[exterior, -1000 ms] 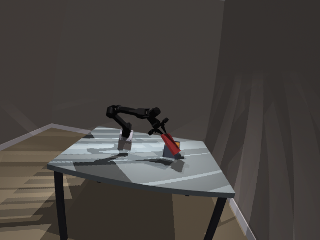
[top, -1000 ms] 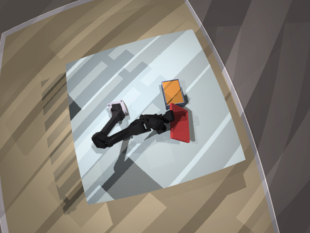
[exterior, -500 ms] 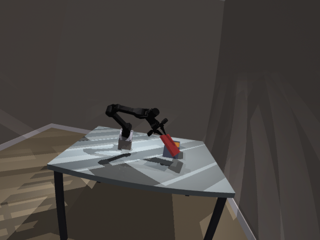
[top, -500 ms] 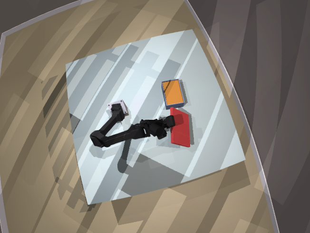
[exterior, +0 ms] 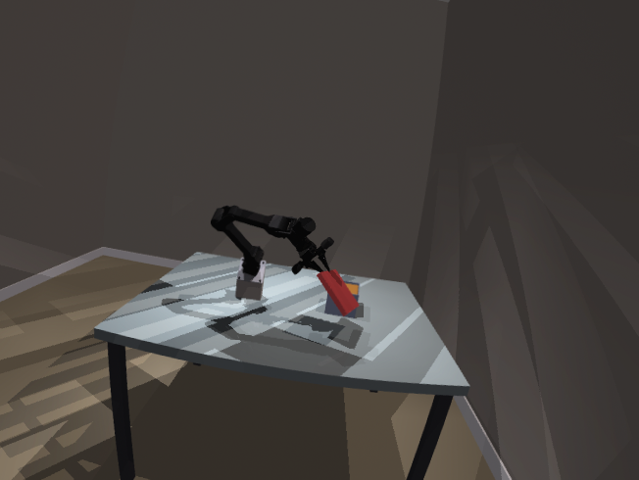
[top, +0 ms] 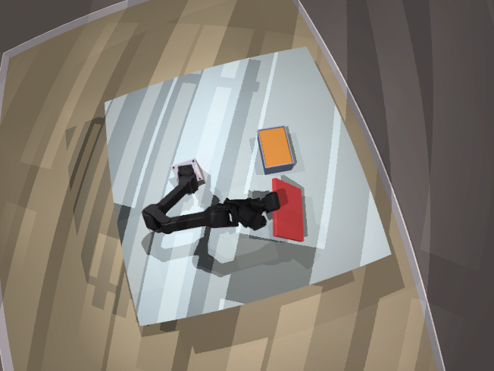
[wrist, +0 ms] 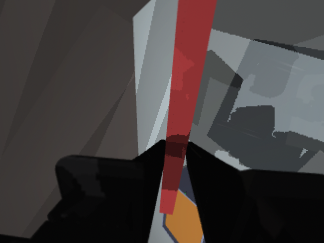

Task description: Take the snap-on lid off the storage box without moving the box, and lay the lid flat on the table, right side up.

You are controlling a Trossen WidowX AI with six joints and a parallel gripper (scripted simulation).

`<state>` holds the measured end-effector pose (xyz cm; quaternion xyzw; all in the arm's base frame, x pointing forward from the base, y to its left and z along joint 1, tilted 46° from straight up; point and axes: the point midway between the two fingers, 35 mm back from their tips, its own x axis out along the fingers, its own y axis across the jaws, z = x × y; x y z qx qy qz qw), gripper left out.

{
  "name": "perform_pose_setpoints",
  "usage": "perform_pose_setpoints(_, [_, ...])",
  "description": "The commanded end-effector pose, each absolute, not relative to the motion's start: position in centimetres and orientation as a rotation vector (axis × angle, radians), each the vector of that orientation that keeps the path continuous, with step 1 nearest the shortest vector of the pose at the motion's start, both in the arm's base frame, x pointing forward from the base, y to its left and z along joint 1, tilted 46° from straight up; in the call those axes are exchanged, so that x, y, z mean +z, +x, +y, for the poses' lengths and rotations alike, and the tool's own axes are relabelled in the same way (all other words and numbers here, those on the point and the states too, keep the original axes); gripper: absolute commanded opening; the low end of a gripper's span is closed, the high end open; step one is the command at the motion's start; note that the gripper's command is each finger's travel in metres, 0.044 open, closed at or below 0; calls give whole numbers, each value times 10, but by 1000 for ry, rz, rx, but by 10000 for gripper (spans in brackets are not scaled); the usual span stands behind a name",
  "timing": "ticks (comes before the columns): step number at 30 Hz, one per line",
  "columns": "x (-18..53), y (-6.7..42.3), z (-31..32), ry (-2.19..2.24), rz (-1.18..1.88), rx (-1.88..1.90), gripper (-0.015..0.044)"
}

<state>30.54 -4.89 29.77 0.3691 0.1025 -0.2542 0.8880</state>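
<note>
The storage box point(top: 276, 149) point(exterior: 353, 289) point(wrist: 185, 221) stands open on the table, dark blue walls with an orange inside. My gripper point(top: 279, 197) point(exterior: 326, 267) point(wrist: 175, 145) is shut on one edge of the red lid point(top: 288, 211) point(exterior: 338, 293) point(wrist: 187, 74). The lid is off the box and hangs tilted in the air just in front of it, its free end sloping down towards the table. In the wrist view the lid shows edge-on as a narrow red strip running away from the fingers.
The grey table point(top: 347, 223) point(exterior: 403, 351) bears the arm's base point(top: 188, 172) point(exterior: 251, 286) to the left of the box. Table edges lie to the right and front. A dark wall stands behind.
</note>
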Motion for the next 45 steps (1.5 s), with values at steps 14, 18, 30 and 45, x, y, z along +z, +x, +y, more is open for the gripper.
perform_pose_setpoints(14, [306, 304, -60, 766, 208, -514, 0])
perform_pose_setpoints(18, [301, 305, -63, 766, 208, -514, 0])
perform_pose_setpoints(30, [294, 306, -70, 765, 207, -514, 0])
perform_pose_setpoints(45, [285, 308, -78, 765, 206, -514, 0])
